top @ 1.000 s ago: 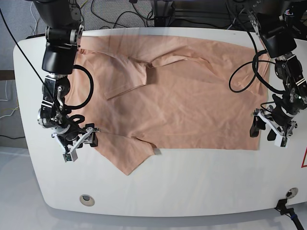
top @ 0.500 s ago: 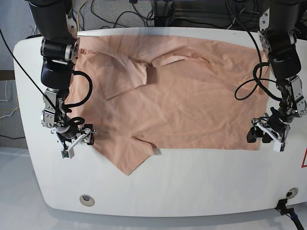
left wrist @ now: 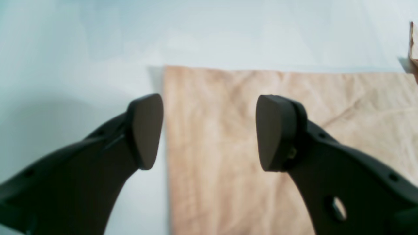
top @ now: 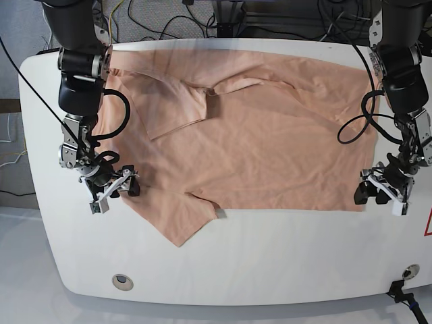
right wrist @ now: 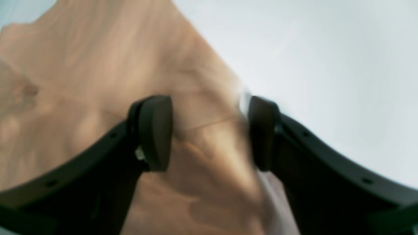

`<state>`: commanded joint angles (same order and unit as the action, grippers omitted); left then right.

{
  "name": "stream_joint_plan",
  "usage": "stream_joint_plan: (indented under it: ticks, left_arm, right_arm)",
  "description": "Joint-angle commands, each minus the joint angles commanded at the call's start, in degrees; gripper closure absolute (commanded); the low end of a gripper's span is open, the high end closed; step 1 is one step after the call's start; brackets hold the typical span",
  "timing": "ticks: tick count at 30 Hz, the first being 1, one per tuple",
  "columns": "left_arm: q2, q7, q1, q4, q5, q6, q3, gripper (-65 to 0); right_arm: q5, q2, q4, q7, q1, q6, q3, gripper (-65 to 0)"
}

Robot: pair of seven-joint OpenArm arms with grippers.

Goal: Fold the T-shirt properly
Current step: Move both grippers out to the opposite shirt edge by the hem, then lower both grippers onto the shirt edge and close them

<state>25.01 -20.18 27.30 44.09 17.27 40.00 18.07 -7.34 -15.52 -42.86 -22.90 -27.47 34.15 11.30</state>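
Observation:
The peach-pink T-shirt (top: 256, 142) lies spread over the white table (top: 270, 256), one sleeve (top: 179, 223) pointing at the front edge. My right gripper (top: 113, 190) is at the shirt's left edge by that sleeve. In the right wrist view the right gripper (right wrist: 209, 133) is open, with cloth (right wrist: 202, 143) between its fingers. My left gripper (top: 381, 196) sits at the shirt's front right corner. In the left wrist view the left gripper (left wrist: 209, 133) is open and straddles the cloth's edge (left wrist: 228, 147), one finger over bare table.
Black cables (top: 202, 20) run behind the table's far edge. A round fitting (top: 121, 280) sits near the front left corner, a red mark (top: 428, 223) at the right edge. A folded sleeve (top: 182, 111) makes a ridge on the shirt's upper part.
Both grippers have come down closer to the table at the shirt's edges. The left one shifted slightly toward the front corner, the right one slightly toward the table's far edge.

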Motion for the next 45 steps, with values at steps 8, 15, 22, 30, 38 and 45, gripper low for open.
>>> stream_joint_plan:
  ticks: [8,15,22,30,38,45]
  left_arm:
    - [1.0,0.4,0.0,-0.1,0.0,-0.6,-0.1,-42.4]
    - [1.1,2.6,0.2,-6.2,-0.1,-4.9,-0.3,-42.3]
    - [-0.6,5.3,0.2,-12.0,-1.8,-4.9,-0.9,-42.3]
    - [-4.2,5.5,0.2,-11.8,-5.5,-4.5,-1.0,-42.2]
    - [-4.2,5.5,1.1,-9.6,-5.1,-4.5,-1.0,-42.0]
    - [-4.2,5.4,1.3,-8.5,-5.1,-4.5,-1.0,-41.9]
  right_arm:
    - [-0.2,0.6,-2.2,-0.9,1.3,0.0,0.0,-34.8]
    - [0.0,1.5,-2.2,-0.9,1.4,0.0,0.0,-34.8]
    - [0.0,1.5,-2.3,-0.8,2.2,0.0,0.0,-34.8]
    - [-0.1,1.3,-2.3,-0.8,2.2,0.0,0.0,-34.8]
    - [0.0,1.3,-5.1,-0.9,4.0,0.0,0.0,-34.8]
    - [0.0,1.5,-6.6,-0.9,4.7,0.0,0.0,-34.8]
